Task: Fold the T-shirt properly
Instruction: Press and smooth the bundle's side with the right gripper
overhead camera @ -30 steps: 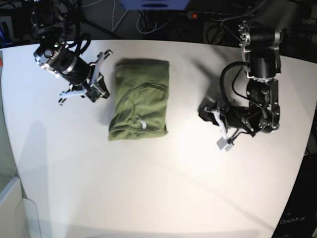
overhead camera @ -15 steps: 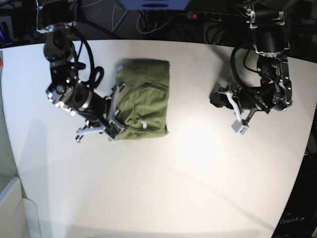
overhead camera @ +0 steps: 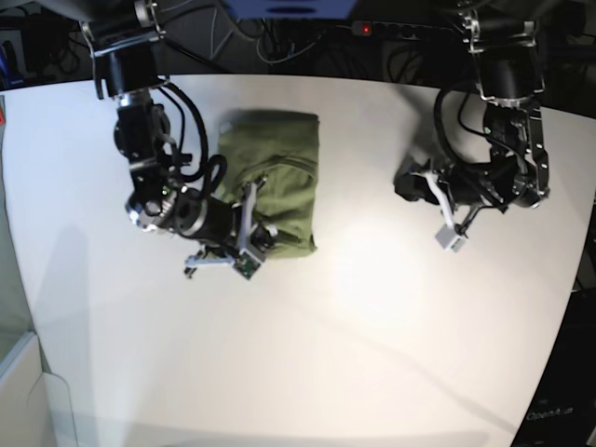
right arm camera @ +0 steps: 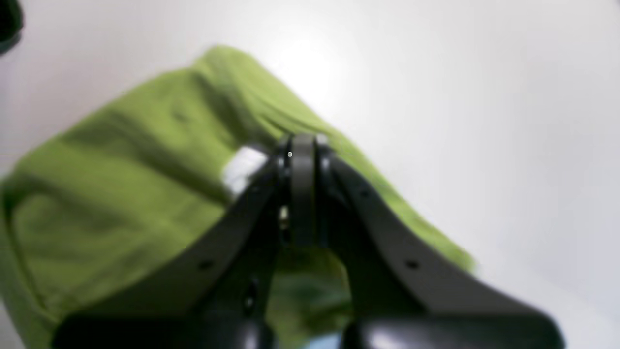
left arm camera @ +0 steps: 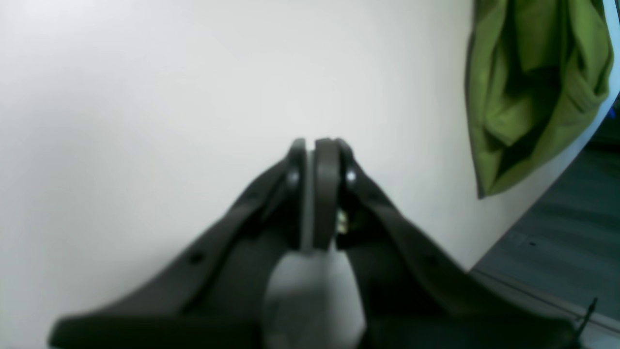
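The olive-green T-shirt (overhead camera: pixel 275 168) lies folded into a compact rectangle on the white table (overhead camera: pixel 372 354), left of centre. My right gripper (overhead camera: pixel 256 240) hovers at its near-left corner, shut. In the right wrist view its pressed-together fingertips (right arm camera: pixel 302 145) are over the green T-shirt (right arm camera: pixel 121 184), beside the small white label (right arm camera: pixel 242 167); no cloth shows between them. My left gripper (overhead camera: pixel 449 233) is shut over bare table, well to the right of the shirt. Its closed fingertips (left arm camera: pixel 315 145) hold nothing, with the T-shirt (left arm camera: pixel 533 87) at the upper right of that view.
The table's curved edge (overhead camera: pixel 573 279) runs close behind the left arm on the right side. Cables and a power strip (overhead camera: pixel 382 28) lie beyond the far edge. A pale box corner (overhead camera: pixel 28 391) sits at the lower left.
The right arm swung from the table's far left down and rightward to the shirt's near-left corner. The left arm shifted slightly right early on, then stayed still. Both grippers stayed shut.
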Robot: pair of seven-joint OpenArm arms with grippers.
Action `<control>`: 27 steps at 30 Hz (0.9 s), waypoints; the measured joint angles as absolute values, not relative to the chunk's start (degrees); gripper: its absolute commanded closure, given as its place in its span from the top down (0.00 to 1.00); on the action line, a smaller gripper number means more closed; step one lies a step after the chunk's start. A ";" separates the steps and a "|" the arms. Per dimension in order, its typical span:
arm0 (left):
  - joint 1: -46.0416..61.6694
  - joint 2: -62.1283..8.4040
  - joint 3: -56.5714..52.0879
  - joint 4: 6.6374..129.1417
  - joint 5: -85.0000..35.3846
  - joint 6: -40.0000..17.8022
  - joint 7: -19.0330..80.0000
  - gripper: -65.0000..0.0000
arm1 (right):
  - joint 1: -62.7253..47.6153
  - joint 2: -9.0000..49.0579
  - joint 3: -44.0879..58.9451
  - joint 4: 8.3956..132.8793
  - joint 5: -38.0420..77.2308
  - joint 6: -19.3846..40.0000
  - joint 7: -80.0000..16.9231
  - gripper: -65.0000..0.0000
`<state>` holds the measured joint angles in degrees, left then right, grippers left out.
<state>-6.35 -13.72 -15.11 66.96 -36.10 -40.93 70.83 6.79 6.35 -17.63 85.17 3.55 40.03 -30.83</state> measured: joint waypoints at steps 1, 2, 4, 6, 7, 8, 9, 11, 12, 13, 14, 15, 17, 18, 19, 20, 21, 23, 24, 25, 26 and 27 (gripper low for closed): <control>-6.35 -13.67 -15.11 66.96 -36.10 -40.91 70.78 0.06 | 6.79 5.93 -18.11 85.17 3.53 40.40 -30.85 0.00; -6.35 -13.67 -15.11 66.96 -36.07 -40.91 70.76 0.06 | 6.79 5.41 -18.33 85.17 3.51 40.01 -30.83 0.00; -6.37 -13.67 -15.11 66.96 -36.07 -40.91 70.89 0.06 | 6.85 4.82 -18.79 85.17 3.53 40.05 -30.57 0.00; -6.39 -13.65 -15.11 66.96 -36.07 -40.93 70.91 0.06 | 6.83 4.73 -18.79 85.17 3.55 40.05 -30.57 0.00; -6.39 -13.65 -15.11 66.96 -36.07 -40.91 70.87 0.06 | 6.83 4.75 -18.79 84.93 3.53 40.05 -30.57 0.00; -6.39 -13.65 -15.11 66.96 -36.07 -40.91 70.89 0.06 | 7.03 4.78 -18.79 84.09 3.62 40.05 -29.93 0.00; -6.48 -13.65 -15.11 66.96 -36.05 -40.91 70.91 0.06 | 7.73 4.80 -18.79 82.39 3.62 40.07 -29.08 0.00; -6.48 -13.65 -15.14 66.89 -36.03 -40.91 70.94 0.06 | 9.21 4.73 -18.79 78.17 3.66 40.03 -26.46 0.00; -6.46 -13.65 -15.14 66.87 -36.03 -40.93 70.94 0.06 | 9.91 4.80 -18.79 75.94 3.86 40.05 -25.10 0.00; -6.35 -13.67 -15.14 66.87 -36.07 -40.93 70.89 0.06 | 10.33 4.78 -18.76 74.24 3.55 39.81 -24.18 0.00; -6.35 -13.65 -15.14 66.85 -36.10 -40.93 70.81 0.06 | 10.66 4.82 -18.76 72.29 3.68 39.88 -22.79 0.00; -6.33 -13.65 -15.14 66.85 -36.10 -40.93 70.70 0.06 | 10.81 4.86 -18.79 70.96 3.60 39.86 -21.87 0.00; -6.33 -13.65 -15.14 66.87 -36.10 -40.93 70.67 0.06 | 11.51 4.89 -19.25 68.29 3.79 39.88 -20.53 0.00; -6.33 -13.65 -15.14 66.87 -36.10 -40.93 70.72 0.06 | 11.97 4.86 -19.35 67.40 3.77 39.86 -20.14 0.00; -6.33 -13.65 -15.14 66.87 -36.07 -40.93 70.72 0.06 | 12.43 4.89 -19.49 66.43 3.81 39.88 -19.22 0.00; -6.33 -13.65 -15.14 66.87 -36.07 -40.93 70.70 0.06 | 12.88 4.86 -19.49 65.47 3.95 39.86 -18.33 0.00; -6.33 -13.65 -15.14 66.87 -36.10 -40.93 70.70 0.06 | 13.17 4.86 -19.49 64.42 4.01 39.88 -17.54 0.00; -6.33 -13.65 -15.14 66.85 -36.10 -40.93 70.70 0.06 | 13.52 4.86 -19.49 61.93 4.40 39.86 -15.49 0.00; -6.33 -13.65 -15.14 66.85 -36.10 -40.93 70.70 0.06 | 13.89 4.86 -19.49 60.38 4.89 39.88 -13.91 0.00; -6.33 -13.65 -15.14 66.85 -36.07 -40.93 70.70 0.06 | 14.11 4.86 -19.49 59.40 5.08 39.88 -13.08 0.00; -6.31 -13.65 -15.14 66.85 -36.07 -40.93 70.70 0.06 | 14.26 4.86 -19.49 58.78 5.06 39.88 -12.47 0.00; -6.33 -13.65 -15.14 66.85 -36.07 -40.93 70.72 0.06 | 14.33 4.89 -19.49 58.19 5.06 39.88 -11.70 0.00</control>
<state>-6.33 -13.65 -15.14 66.85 -36.07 -40.93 70.72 14.33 4.89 -19.49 58.19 5.06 39.88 -11.70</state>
